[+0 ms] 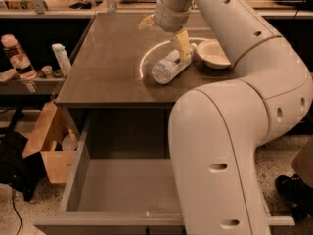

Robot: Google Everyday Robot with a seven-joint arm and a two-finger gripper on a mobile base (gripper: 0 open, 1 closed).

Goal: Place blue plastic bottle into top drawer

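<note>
The blue plastic bottle (167, 68) is clear and ribbed, and lies on its side on the dark tabletop (107, 67), inside a bright ring of light. My gripper (164, 34) hangs just above it, open, with one yellow finger (182, 45) reaching down onto the bottle's far end and the other finger (145, 22) spread out to the left. The top drawer (122, 190) is pulled open below the table's front edge. Its grey floor is bare, and its right part is hidden behind my arm.
A white bowl (213, 55) sits just right of the bottle. A pink-capped bottle (14, 58) and an opaque white bottle (61, 58) stand on a shelf at the left. A wooden box (49, 148) sits on the floor left of the drawer. My bulky white arm (220, 146) fills the right foreground.
</note>
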